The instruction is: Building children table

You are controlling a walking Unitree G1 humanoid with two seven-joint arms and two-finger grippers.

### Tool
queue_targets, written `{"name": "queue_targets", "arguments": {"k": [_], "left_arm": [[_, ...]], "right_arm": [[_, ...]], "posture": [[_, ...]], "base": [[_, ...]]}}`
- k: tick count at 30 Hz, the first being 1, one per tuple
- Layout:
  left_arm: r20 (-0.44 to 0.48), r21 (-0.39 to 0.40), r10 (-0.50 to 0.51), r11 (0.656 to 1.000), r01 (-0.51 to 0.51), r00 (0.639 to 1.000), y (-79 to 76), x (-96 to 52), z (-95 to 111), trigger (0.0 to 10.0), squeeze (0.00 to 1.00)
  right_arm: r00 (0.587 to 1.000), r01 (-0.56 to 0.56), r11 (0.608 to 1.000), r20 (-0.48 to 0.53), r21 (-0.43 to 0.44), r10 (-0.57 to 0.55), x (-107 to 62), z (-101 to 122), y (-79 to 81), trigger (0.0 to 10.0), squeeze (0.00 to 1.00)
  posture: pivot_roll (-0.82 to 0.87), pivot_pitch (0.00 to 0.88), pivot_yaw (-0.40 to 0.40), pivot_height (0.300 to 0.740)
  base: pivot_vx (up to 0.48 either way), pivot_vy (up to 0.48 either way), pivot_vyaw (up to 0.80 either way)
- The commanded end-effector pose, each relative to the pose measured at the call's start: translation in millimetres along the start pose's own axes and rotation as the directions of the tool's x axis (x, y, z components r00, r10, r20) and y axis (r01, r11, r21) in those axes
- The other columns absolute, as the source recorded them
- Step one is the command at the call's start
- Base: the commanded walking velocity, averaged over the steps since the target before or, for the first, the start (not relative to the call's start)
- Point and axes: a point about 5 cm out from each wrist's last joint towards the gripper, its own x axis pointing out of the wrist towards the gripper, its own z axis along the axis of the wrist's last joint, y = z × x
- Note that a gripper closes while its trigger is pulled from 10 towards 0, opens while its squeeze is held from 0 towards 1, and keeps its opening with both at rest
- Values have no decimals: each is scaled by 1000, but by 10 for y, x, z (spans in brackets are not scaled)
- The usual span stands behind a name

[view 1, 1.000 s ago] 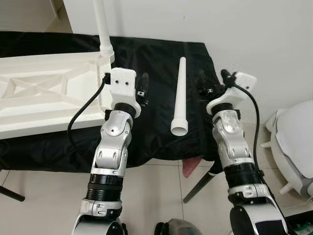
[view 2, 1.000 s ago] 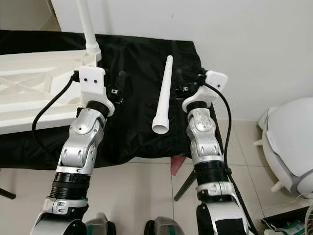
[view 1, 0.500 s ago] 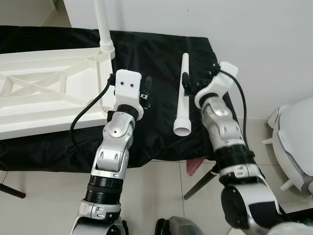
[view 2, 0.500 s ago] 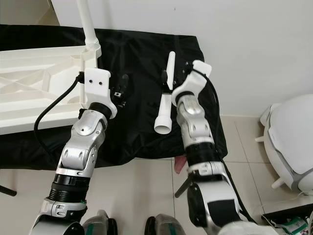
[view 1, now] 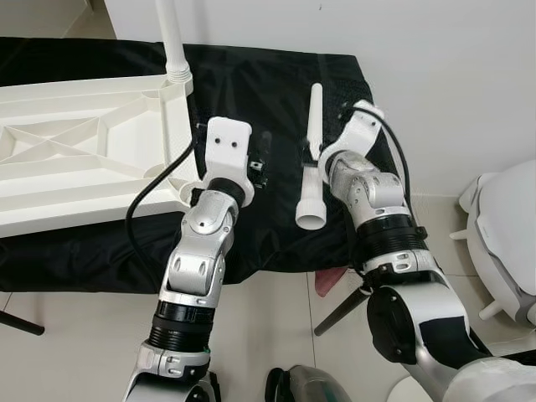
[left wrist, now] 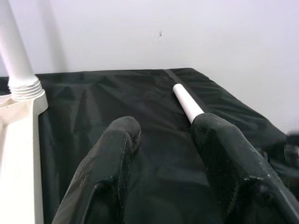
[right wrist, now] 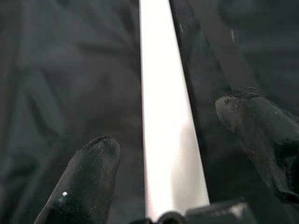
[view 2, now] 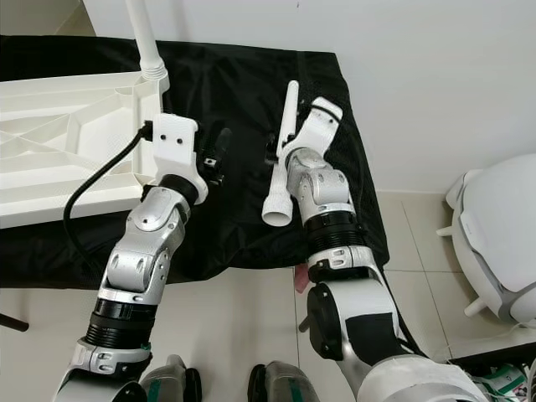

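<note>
A white tabletop (view 1: 75,151) lies upside down on the black cloth, with one white leg (view 1: 172,42) standing upright at its far right corner. A loose tapered white leg (view 1: 311,167) lies on the cloth to the right, wide end toward me. My right gripper (right wrist: 164,125) is over this loose leg (right wrist: 159,56), open, with one finger on each side and gaps between fingers and leg. My left gripper (left wrist: 167,123) hovers open and empty above the cloth beside the tabletop's corner, also seen in the head view (view 1: 258,155).
The black cloth (view 1: 268,92) covers a table against a white wall; its right edge is just past my right arm. A white rounded object (view 1: 507,234) stands on the tiled floor at the right. A dark table strut (view 1: 339,310) slants down below the front edge.
My right arm has swung left from the table's right edge to the loose leg, and its fingers now straddle it. The left gripper has moved a short way.
</note>
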Motion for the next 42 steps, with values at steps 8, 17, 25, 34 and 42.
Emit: {"name": "queue_targets", "arguments": {"k": [8,17,25,34,42], "left_arm": [[8,14,-64,998,63,998,-74,-20,55,10000,0],[10,34,-66,997,65,998,-53,-38,70,10000,0],[13,39,-71,997,70,997,-64,-43,80,10000,0],[17,36,-75,997,74,997,-78,-37,100,10000,0],[23,-33,-104,994,105,994,-129,-27,129,10000,0]], "right_arm": [[983,-10,998,-185,-66,-3,24,-331,76,10000,0],[938,23,1000,-345,2,-21,43,-571,22,10000,0],[854,97,977,-520,190,16,39,-791,-46,0,0],[839,113,968,-544,224,28,41,-772,-76,0,0],[959,90,968,-282,235,-21,110,-498,-162,10000,0]], "posture": [[-114,64,-45,740],[-106,48,-51,740],[-108,31,-50,740],[-112,29,-49,740],[-112,40,-54,740]], "base": [[0,0,0],[0,0,0],[0,0,0],[0,0,0],[0,0,0]]}}
